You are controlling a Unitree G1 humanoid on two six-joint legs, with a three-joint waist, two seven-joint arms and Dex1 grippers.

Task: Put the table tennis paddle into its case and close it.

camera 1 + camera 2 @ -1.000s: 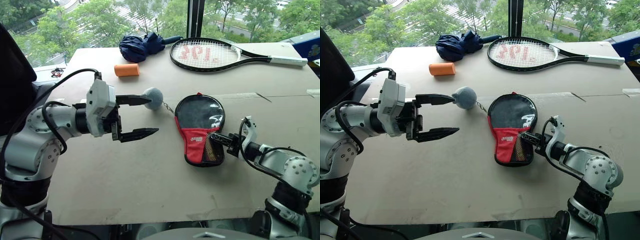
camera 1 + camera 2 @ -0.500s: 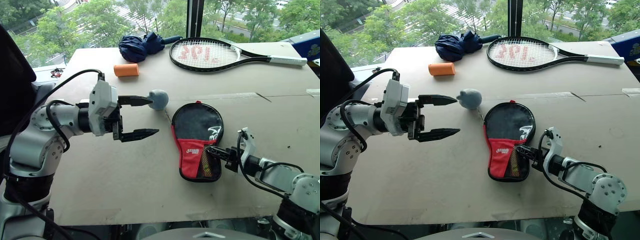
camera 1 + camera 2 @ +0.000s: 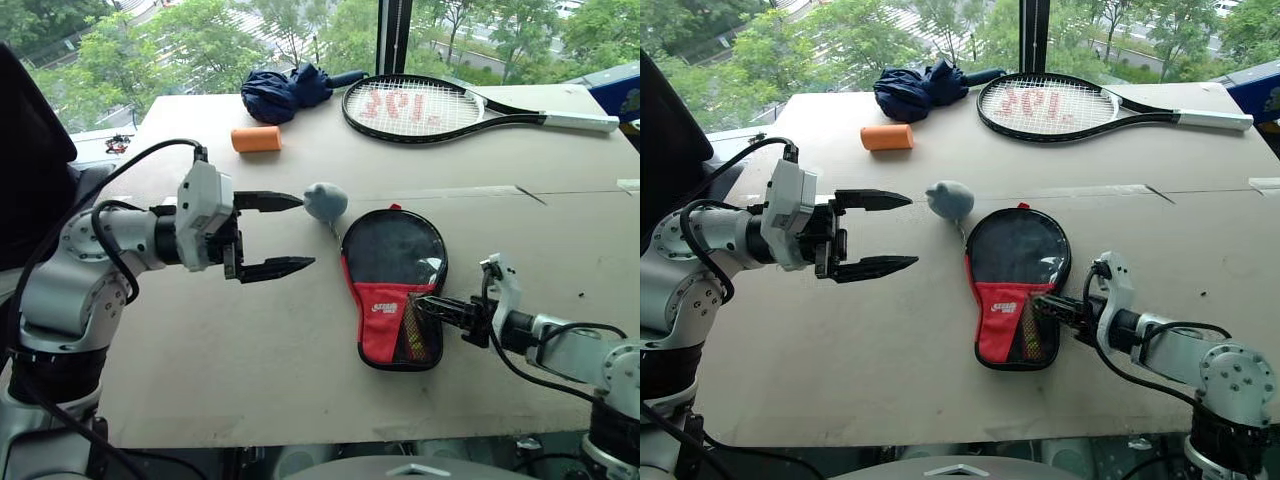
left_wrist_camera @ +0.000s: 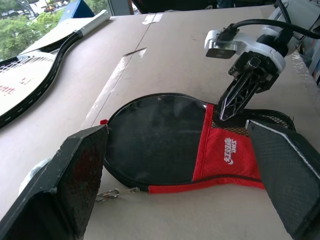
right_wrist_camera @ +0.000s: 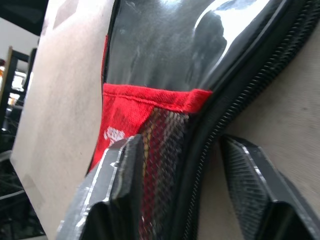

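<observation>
The black and red case [image 3: 393, 285] lies flat on the table, its round end pointing away from me. Its grey-blue charm [image 3: 325, 200] rests on a chain just past that end. The paddle is hidden; only stripes show behind the mesh pocket [image 5: 160, 150]. My right gripper [image 3: 420, 303] sits low at the case's narrow end. It is open, with the zip edge [image 5: 200, 150] between its fingers [image 5: 120, 175]. My left gripper [image 3: 305, 232] hovers open to the left of the charm, holding nothing.
A large tennis racket [image 3: 430, 108] and a dark blue umbrella [image 3: 285, 92] lie at the far edge. An orange cylinder [image 3: 256, 139] sits in front of the umbrella. A blue box [image 3: 620, 95] stands at the far right. A seam [image 3: 560, 190] crosses the table.
The right gripper drew back toward me and its fingers parted. The case slid nearer and straightened, and the charm trailed to the right. The left gripper kept still.
</observation>
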